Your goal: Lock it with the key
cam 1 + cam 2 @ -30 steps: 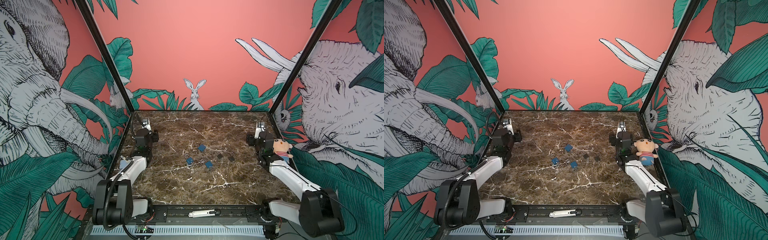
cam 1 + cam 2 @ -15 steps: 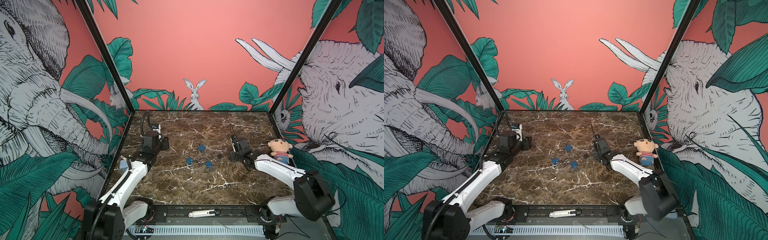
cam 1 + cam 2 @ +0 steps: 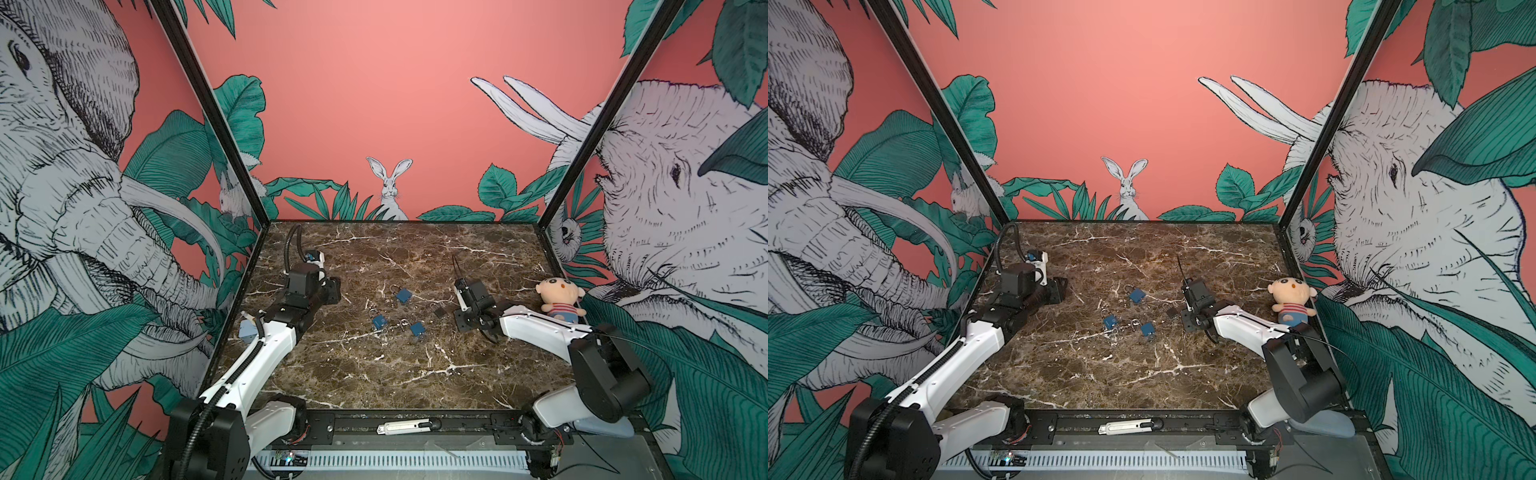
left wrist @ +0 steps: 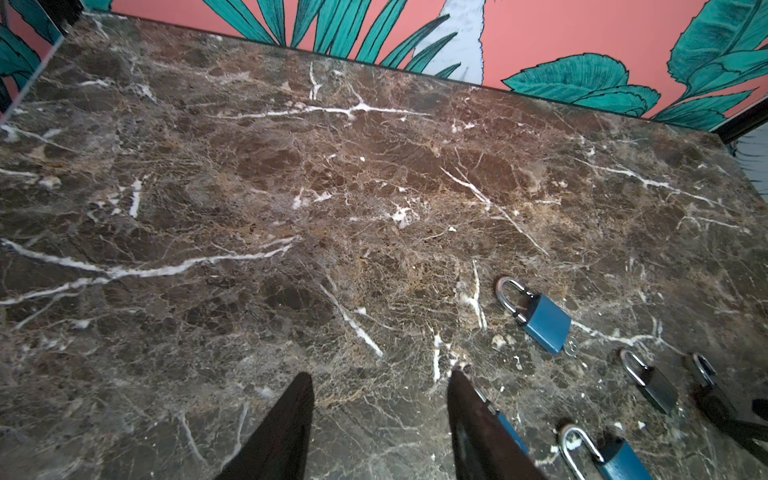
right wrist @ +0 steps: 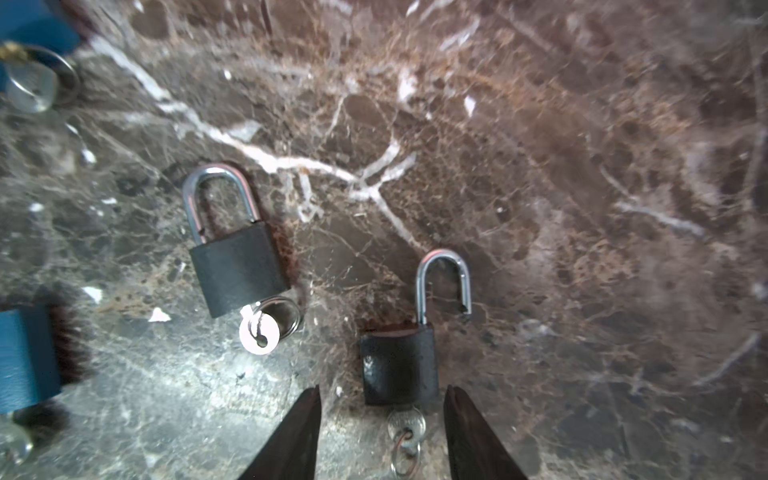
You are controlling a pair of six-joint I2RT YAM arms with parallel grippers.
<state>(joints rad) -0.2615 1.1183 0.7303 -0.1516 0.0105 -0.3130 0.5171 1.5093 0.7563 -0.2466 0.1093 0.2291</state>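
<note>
Jaws stood apart on both arms, gripping nothing
The key [image 5: 405,422] sat in a black padlock [image 5: 399,365] between the tips of the right gripper [image 5: 381,395], right of centre on the brown marble table [image 3: 374,374], coral mural walls [image 3: 415,104] around

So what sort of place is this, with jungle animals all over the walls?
Probably a robot practice booth: a left arm and a right arm are mounted at the front of a marble-look table, printed walls with a rabbit box it in, and small padlocks lie out like props.

The small silvery key [image 5: 406,422] sits plugged into the open black padlock [image 5: 399,365].
</note>
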